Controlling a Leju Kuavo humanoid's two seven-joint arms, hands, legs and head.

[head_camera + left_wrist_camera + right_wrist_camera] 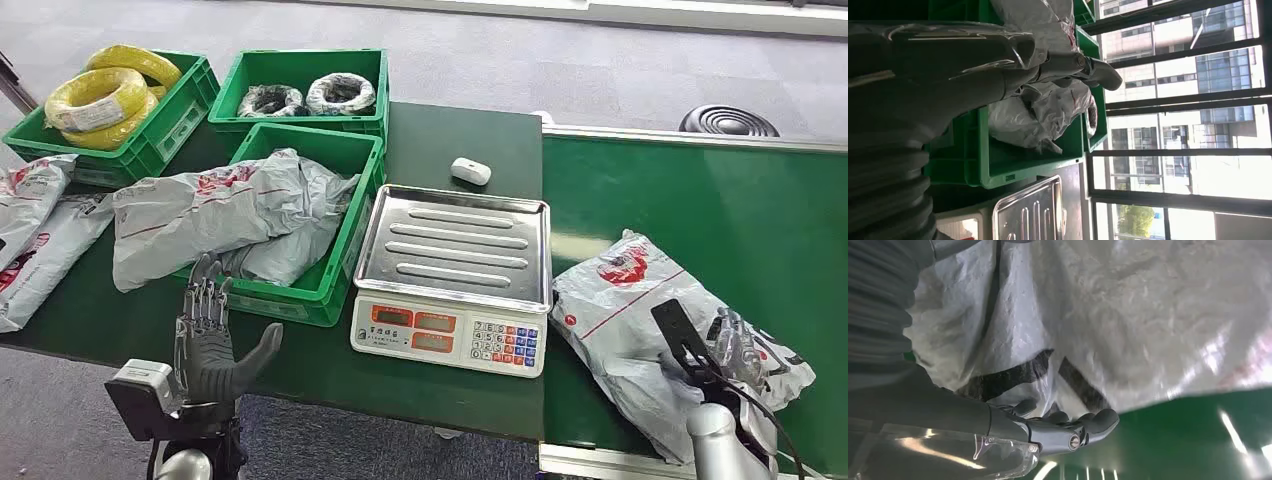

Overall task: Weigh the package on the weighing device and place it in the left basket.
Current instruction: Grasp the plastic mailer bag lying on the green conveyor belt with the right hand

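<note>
From the head view I see my left robot hand (210, 335) spread and empty, while the right wrist view shows my right robot hand's (1048, 427) fingers touching the package (1128, 325), grip unclear.

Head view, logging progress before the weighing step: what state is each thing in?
Scale: pan bare, nothing weighed yet.
Package: lying on the green belt right of the scale, right hand on it, fingers at its edge; a firm grip cannot be told.
Left hand: holds nothing, fingers apart, raised before the near basket.
Near basket: holds grey bags, one spilling over its left rim.
Far left basket: holds yellow coils.
</note>
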